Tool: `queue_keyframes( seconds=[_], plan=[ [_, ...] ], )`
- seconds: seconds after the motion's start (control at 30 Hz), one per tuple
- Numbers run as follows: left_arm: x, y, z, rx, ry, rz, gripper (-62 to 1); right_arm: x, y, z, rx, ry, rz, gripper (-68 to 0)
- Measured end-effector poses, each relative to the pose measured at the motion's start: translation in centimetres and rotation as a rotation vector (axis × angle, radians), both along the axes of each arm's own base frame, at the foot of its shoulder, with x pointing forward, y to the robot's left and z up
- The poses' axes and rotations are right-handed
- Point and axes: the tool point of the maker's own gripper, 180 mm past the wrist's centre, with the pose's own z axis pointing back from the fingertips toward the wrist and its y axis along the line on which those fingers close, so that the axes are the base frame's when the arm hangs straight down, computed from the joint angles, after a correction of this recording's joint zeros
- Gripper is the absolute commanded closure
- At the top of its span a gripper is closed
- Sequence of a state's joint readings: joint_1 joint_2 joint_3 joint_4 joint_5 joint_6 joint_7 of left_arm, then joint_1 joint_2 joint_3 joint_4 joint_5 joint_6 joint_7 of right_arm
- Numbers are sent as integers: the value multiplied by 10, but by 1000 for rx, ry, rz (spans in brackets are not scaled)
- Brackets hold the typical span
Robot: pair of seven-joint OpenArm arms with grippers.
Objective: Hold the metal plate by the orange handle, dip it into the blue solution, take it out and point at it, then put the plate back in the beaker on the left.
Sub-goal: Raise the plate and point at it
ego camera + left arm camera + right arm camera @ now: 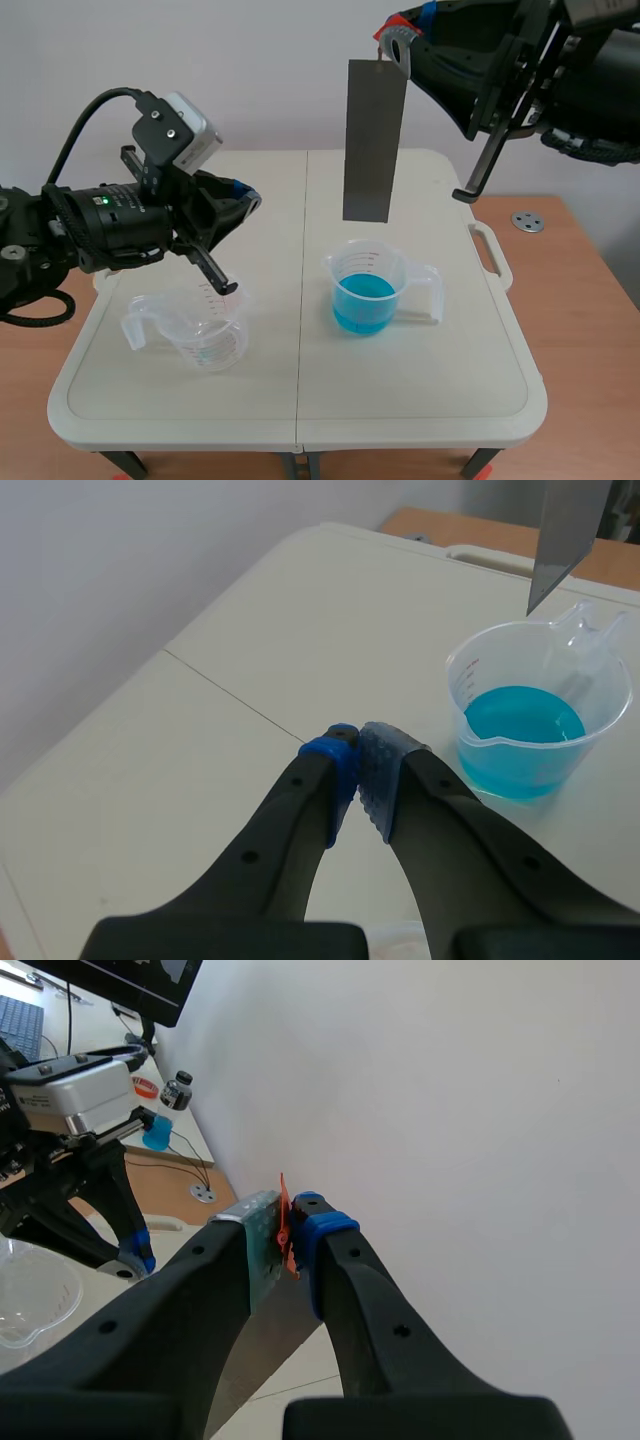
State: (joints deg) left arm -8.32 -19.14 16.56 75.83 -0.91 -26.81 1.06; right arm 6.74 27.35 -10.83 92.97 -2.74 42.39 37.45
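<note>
A long grey metal plate [372, 140] hangs upright in the air above the beaker of blue solution [364, 291]. My right gripper [396, 40] is shut on its orange handle [284, 1225] at the top, high over the table. The plate's lower corner [562, 540] shows above the blue beaker [534, 718] in the left wrist view. My left gripper [243, 199] is shut on nothing, raised above the empty clear beaker [200, 330] on the left; its pads [374, 780] meet.
The white folding table [300, 400] rests on a wooden surface. A white carry handle [490, 250] sits at the table's right edge, and a small metal disc [527, 222] lies beyond it. A dark rod [485, 165] hangs from the right arm.
</note>
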Motion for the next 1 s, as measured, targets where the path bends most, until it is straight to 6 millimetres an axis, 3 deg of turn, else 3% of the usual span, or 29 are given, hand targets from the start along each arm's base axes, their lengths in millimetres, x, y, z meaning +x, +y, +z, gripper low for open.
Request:
queue_keyframes(
  seconds=[0.13,0.3,1.0],
  plan=[
    [-1,-11,-6,1,13,-17,-31,0,0,0,0,0,0,-13],
    [2,-18,0,-23,-2,-20,-31,0,0,1,5,1,1,-13],
    [-7,-25,-5,-1,12,-81,-31,0,0,1,7,1,1,-13]
  ],
)
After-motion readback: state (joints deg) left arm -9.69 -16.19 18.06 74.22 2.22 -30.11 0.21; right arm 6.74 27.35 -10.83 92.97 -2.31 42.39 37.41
